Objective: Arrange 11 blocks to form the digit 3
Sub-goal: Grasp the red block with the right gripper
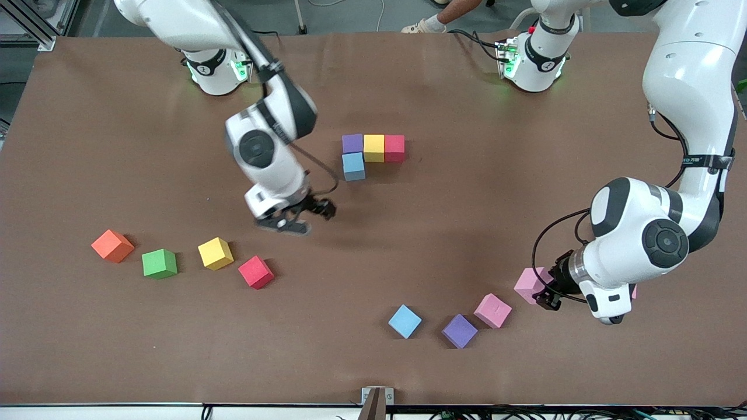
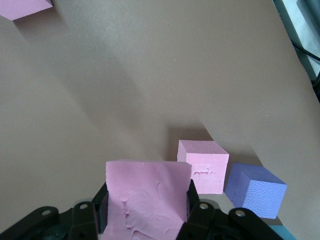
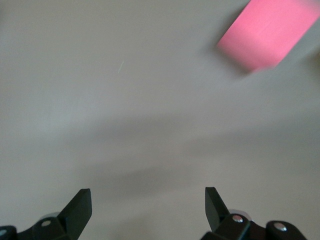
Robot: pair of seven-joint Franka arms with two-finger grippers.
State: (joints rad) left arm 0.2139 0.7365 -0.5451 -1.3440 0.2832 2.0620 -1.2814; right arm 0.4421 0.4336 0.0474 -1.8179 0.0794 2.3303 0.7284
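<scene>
Pink block point(image 2: 145, 200) clamped between left gripper point(image 2: 147, 212) fingers, beside loose pink cube point(image 2: 202, 172); right gripper point(image 3: 148, 207) spread, empty, over bare table point(image 1: 408, 233).

We see a desk point(image 1: 117, 128) covered in a matt brown sheet, smooth and without shine. The cubes look like matt foam: the pink cube point(image 2: 147, 200) held in the left claw point(image 2: 147, 210) has a dented, slightly rough face, and the second pink cube point(image 2: 203, 172) beside it carries a shallow pressed mark. The purple cube point(image 2: 256, 190) has a fine grainy surface. The claw fingers point(image 3: 77, 210) of the right claw point(image 3: 147, 207) look like matt black plastic. The arm shells point(image 1: 688, 76) are glossy white plastic.
</scene>
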